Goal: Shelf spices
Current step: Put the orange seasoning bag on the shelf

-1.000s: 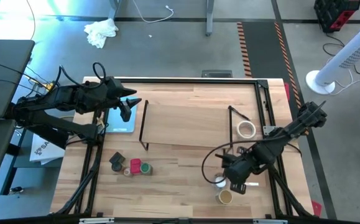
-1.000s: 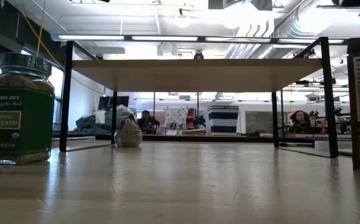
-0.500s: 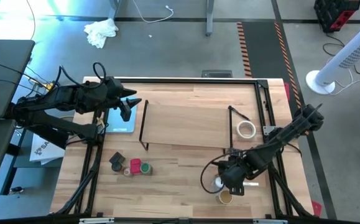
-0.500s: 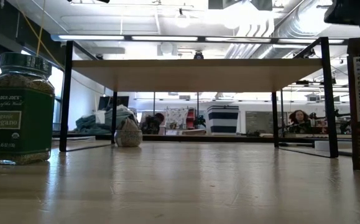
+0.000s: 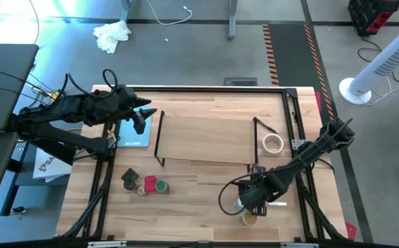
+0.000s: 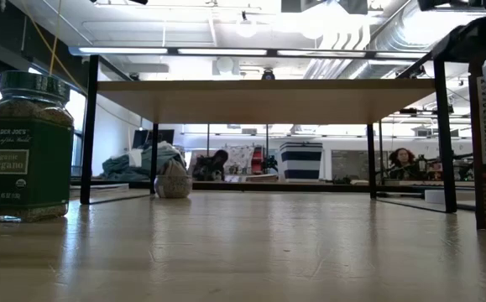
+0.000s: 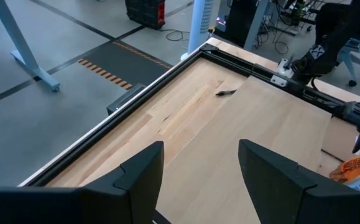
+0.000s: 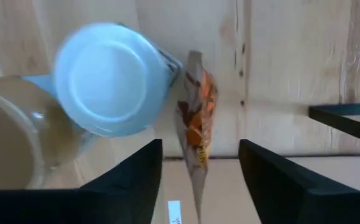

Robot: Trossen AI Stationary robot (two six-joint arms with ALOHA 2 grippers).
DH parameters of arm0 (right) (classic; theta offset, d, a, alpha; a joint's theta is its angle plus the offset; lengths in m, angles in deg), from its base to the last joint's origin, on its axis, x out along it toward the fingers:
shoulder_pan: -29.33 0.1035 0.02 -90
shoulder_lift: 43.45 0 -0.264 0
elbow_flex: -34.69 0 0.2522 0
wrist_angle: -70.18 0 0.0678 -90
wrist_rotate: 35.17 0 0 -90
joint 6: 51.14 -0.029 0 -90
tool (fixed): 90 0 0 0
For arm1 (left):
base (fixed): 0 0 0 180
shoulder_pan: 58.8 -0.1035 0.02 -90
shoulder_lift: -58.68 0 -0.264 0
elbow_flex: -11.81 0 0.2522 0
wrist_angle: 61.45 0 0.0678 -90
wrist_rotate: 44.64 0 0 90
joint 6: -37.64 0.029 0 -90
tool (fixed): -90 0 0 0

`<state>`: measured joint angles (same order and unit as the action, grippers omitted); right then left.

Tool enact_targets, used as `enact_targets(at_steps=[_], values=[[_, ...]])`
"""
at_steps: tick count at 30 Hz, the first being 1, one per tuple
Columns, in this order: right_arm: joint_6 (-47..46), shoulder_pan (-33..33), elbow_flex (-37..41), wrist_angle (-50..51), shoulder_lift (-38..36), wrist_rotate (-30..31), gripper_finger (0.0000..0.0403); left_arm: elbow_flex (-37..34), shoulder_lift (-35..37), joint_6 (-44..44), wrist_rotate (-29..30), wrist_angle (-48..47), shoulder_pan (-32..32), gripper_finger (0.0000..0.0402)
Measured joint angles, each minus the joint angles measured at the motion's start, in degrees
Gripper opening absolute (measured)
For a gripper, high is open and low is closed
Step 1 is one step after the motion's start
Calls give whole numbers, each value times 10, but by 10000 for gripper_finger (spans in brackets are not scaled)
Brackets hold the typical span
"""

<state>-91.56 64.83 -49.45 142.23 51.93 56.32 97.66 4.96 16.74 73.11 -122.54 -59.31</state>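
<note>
Your right gripper hangs with fingers spread just above the thin orange-brown packet beside the white-lidded round jar, at the near right of the wooden tabletop. A tan-topped jar stands beside it. The plank-topped wire shelf is farther back. Your left gripper, also spread, waits at far left.

Overhead, table-level and 2 wrist cameras.

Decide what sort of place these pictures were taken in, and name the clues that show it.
Probably a robotics lab or workshop, not a kitchen. The wooden table stands on a bare concrete floor with hazard-striped tape, and the low view shows exposed ceiling ducts and people at workstations behind the shelf.
</note>
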Motion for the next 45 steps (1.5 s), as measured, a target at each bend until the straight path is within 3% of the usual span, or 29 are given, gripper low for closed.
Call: enact_targets(at_steps=[3,8,17,24,29,35,37,40,45], values=[[12,0,1,13,0,0,159,0,0,0,0,0,0,205],[16,-7,1,22,0,-31,20,0,0,0,0,0,0,205],[-21,-8,-39,48,-37,-51,3,0,0,15,4,0,0,205],[-51,-22,-164,154,-81,-37,1,0,0,16,10,0,0,205],[-84,-71,-317,217,-87,31,1,0,0,16,13,0,0,205],[-166,-180,-470,220,-81,168,1,0,0,31,14,0,0,205],[-199,-217,-502,243,-70,186,0,0,0,31,13,0,-3,205],[-252,-266,-529,316,-44,150,0,0,0,32,14,0,-9,205],[-251,-309,-514,318,7,62,0,0,0,50,4,0,-19,205]])
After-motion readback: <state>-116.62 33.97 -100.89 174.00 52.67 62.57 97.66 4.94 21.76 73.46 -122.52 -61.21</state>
